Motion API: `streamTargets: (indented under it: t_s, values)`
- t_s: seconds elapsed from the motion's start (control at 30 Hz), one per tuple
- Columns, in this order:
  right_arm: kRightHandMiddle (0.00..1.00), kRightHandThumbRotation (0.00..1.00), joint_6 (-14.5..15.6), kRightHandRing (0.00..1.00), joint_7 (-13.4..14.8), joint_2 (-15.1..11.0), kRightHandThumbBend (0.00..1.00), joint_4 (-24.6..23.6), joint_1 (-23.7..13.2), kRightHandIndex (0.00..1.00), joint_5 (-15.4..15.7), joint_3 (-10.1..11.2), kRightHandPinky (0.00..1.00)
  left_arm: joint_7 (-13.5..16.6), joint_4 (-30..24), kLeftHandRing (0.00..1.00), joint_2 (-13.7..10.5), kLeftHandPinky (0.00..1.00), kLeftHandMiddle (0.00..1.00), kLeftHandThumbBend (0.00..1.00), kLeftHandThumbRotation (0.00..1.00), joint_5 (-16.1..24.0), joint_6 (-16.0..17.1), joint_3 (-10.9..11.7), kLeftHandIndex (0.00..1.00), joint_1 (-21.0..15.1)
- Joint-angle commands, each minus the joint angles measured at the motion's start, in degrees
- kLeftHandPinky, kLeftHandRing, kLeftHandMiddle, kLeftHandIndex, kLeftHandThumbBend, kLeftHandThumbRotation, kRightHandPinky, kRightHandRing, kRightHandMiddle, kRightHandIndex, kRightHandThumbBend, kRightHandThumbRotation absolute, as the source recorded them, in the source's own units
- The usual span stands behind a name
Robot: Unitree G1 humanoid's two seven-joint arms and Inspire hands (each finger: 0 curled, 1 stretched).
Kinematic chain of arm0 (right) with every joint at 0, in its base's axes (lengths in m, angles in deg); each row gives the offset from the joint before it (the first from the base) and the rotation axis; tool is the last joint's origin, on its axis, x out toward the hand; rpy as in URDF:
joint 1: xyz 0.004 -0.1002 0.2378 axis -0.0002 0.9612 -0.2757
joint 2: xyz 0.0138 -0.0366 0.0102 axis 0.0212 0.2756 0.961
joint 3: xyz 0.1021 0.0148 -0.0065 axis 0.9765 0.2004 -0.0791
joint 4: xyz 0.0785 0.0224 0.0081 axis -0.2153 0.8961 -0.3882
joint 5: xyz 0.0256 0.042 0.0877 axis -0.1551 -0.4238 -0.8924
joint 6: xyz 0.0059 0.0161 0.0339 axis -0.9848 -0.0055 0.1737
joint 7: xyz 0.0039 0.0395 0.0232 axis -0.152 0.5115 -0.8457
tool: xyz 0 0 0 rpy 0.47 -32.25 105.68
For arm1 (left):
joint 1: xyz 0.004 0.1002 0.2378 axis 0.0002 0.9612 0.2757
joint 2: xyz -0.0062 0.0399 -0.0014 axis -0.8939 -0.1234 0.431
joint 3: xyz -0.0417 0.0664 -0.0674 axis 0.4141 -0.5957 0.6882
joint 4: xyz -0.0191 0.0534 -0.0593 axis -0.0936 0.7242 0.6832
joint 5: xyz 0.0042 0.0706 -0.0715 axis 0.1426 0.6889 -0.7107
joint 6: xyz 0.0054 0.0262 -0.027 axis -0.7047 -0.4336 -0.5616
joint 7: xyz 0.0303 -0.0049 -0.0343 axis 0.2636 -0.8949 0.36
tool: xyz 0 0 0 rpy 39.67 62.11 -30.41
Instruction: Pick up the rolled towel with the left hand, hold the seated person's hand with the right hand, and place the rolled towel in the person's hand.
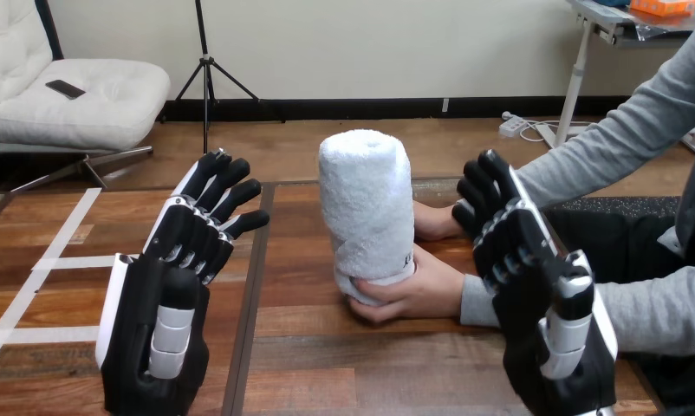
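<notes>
A white rolled towel (365, 208) stands upright at the table's middle. The person's hand (422, 290) grips its lower end from the right, and a second hand of the person (434, 222) touches it from behind. My left hand (175, 286) is raised at the left with straight fingers, open and well apart from the towel. My right hand (535, 286) is raised at the right, open, in front of the person's grey sleeve (656, 308), holding nothing and apart from the towel.
The wooden table (327, 364) carries strips of white tape (41, 269) at its left. The person's arms reach in from the right side.
</notes>
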Motion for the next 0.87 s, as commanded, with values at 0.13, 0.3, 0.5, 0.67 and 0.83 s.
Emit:
streamTargets:
  t_s: [0.13, 0.3, 0.5, 0.67, 0.83]
  values:
    - [1.0, 1.0, 0.69, 1.0, -0.55, 0.97, 0.8, -3.64, -0.09, 1.0, 0.58, -0.67, 1.0, -1.32, -3.23, 0.85, -0.42, 0.77, 0.87, 0.87, 0.83, -2.01, -0.18, -1.45, 0.88, 2.15]
    - [1.0, 1.0, 0.92, 1.0, -0.39, 1.36, 0.77, -4.07, 0.57, 1.0, 1.0, -0.94, 1.0, -1.18, -2.87, 0.84, -0.14, 0.76, 0.86, 0.86, 0.82, -1.7, 0.08, -1.47, 0.87, 1.99]
    - [1.0, 1.0, 0.99, 1.0, -1.0, 1.53, 0.75, -4.33, 0.92, 1.0, 0.46, -1.22, 1.0, -1.16, -2.8, 0.83, -0.04, 0.74, 0.86, 0.85, 0.81, -1.46, -0.03, -1.67, 0.87, 1.9]
    - [1.0, 1.0, 1.36, 1.0, -1.13, 1.49, 0.75, -4.77, 1.0, 1.0, 0.32, -1.09, 1.0, -1.15, -2.53, 0.84, -0.01, 0.74, 0.86, 0.84, 0.81, -1.19, -0.11, -1.78, 0.87, 1.8]
    - [1.0, 1.0, 1.75, 1.0, -1.13, 1.48, 0.75, -5.21, 1.03, 1.0, 0.45, -0.76, 1.0, -0.96, -2.41, 0.84, -0.03, 0.74, 0.86, 0.85, 0.81, -0.75, -0.38, -1.84, 0.87, 1.73]
